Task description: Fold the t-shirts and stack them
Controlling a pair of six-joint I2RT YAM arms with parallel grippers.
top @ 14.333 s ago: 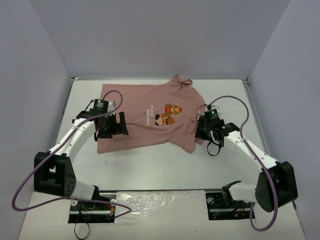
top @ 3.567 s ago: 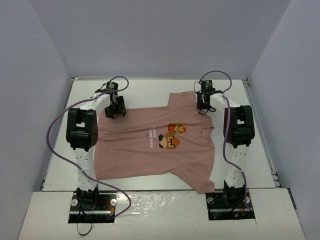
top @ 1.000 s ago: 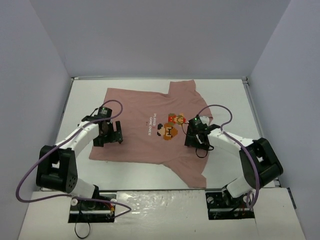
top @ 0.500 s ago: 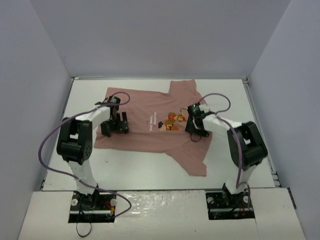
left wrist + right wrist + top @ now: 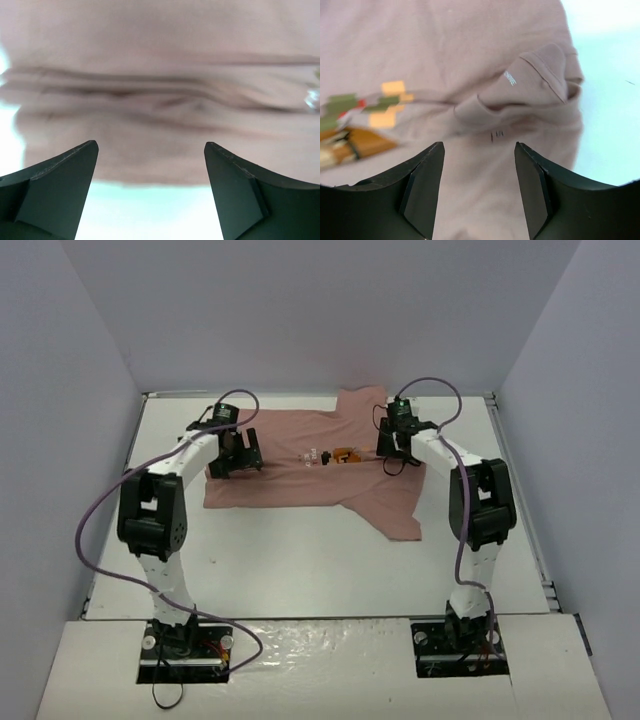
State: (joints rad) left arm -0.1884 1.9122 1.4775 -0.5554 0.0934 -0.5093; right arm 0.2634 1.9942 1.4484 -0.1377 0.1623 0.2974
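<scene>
The dusty-pink t-shirt (image 5: 285, 480) lies across the far half of the table, rucked up along its length, with one sleeve (image 5: 395, 515) sticking out toward me. Only a strip of its pixel print (image 5: 340, 455) shows at the crease. My left gripper (image 5: 238, 456) is open over the shirt's left end; in the left wrist view (image 5: 150, 146) the shirt's edge (image 5: 160, 170) lies between the jaws, nothing held. My right gripper (image 5: 394, 448) is open over the neck area; in the right wrist view (image 5: 479, 146) the collar (image 5: 540, 75) and print (image 5: 360, 122) lie beyond the jaws.
The white table (image 5: 300, 570) is bounded by grey walls on the left (image 5: 60, 440), back and right (image 5: 570, 440). Both arms stretch far out from their bases, their cables looping above the table.
Both arms have swung toward the far side, pushing the shirt a little away and bunching it in the middle. The shirt is narrower and most of the print is covered. Both grippers stand open.
</scene>
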